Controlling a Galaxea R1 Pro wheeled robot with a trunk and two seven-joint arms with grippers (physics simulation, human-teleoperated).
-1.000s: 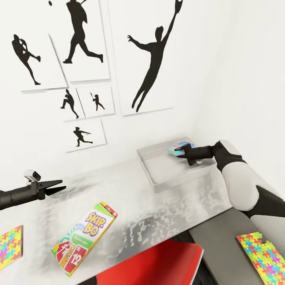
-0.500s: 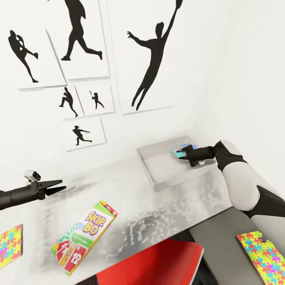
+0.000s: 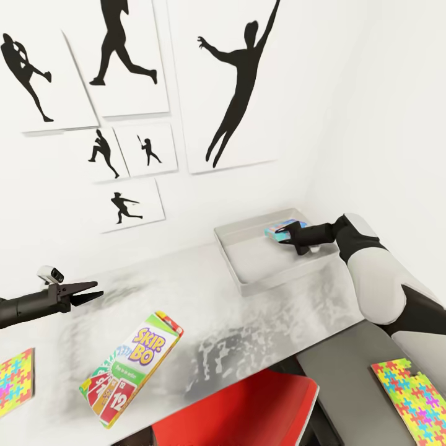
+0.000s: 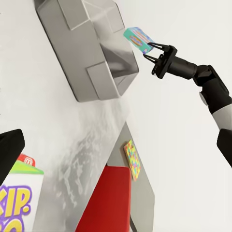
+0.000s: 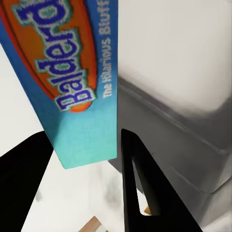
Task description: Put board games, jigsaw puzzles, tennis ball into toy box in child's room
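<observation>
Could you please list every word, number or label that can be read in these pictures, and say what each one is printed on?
"SKIP-BO": on the Skip-Bo box lying on the table.
"12": on a red card drawn on that box's lower end.
"Balderd...": on the blue board game, cut off by the picture's edge.
"The Hilarious Bluff...": along its side, likewise cut off.
A small line under the Skip-Bo logo is too blurred to read.

Both jigsaw puzzles (image 3: 15, 379) (image 3: 414, 399) are cut off by picture edges.
</observation>
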